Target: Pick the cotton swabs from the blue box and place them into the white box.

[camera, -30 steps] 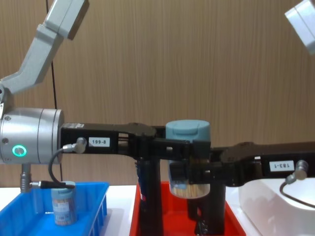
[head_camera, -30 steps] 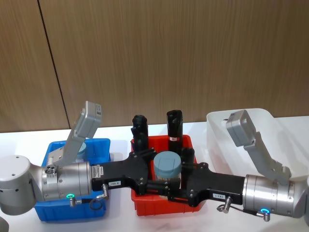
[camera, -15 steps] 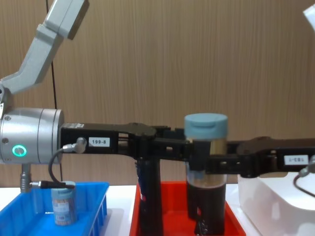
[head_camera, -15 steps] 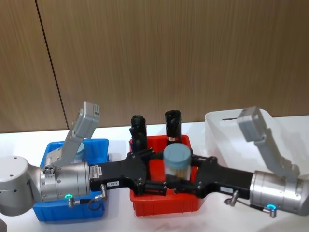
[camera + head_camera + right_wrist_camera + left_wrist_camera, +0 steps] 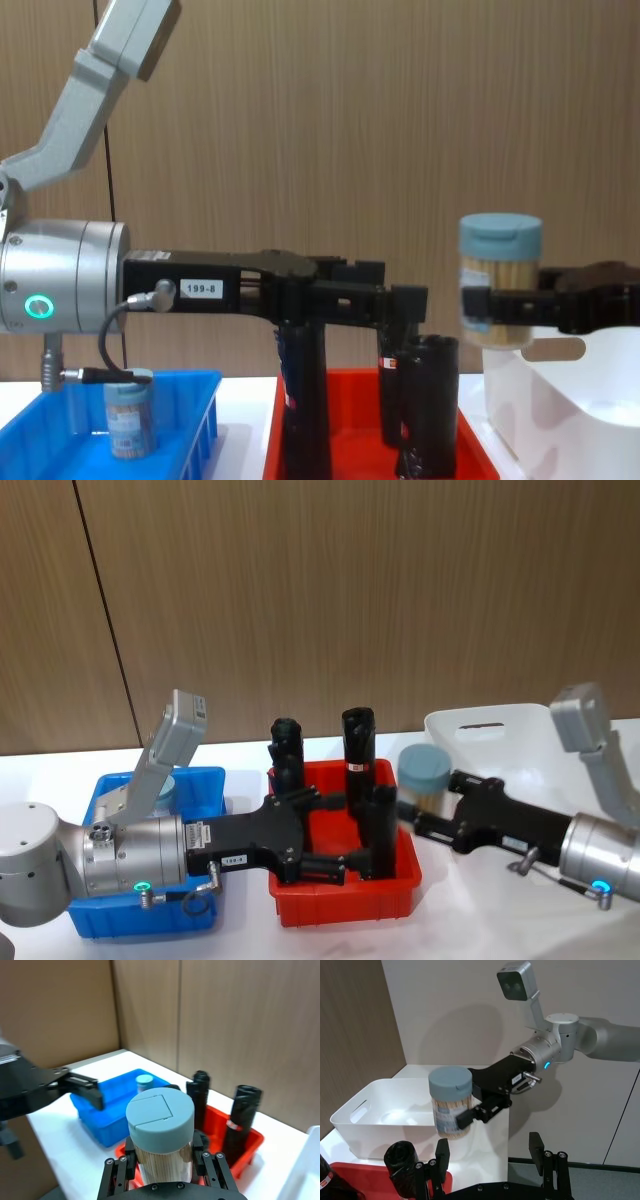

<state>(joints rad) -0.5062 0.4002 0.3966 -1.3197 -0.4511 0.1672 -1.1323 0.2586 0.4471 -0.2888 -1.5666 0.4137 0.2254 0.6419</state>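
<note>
My right gripper (image 5: 424, 798) is shut on a cotton swabs tub (image 5: 425, 769) with a pale blue lid, held upright in the air between the red tray and the white box (image 5: 500, 723). From the chest the tub (image 5: 500, 280) hangs over the left part of the white box's rim (image 5: 560, 385). My left gripper (image 5: 340, 832) stands open over the red tray with nothing between its fingers. Another cotton swabs tub (image 5: 128, 416) stands in the blue box (image 5: 205, 781). The right wrist view has the held tub (image 5: 160, 1132) up close.
A red tray (image 5: 345, 900) between the two boxes holds tall black cylinders (image 5: 357, 742), which rise near both arms. All boxes sit on a white table (image 5: 250, 945) before a wooden wall.
The right gripper has carried the tub rightward, out from between the left gripper's fingers, toward the white box. The left arm has stayed put, open.
</note>
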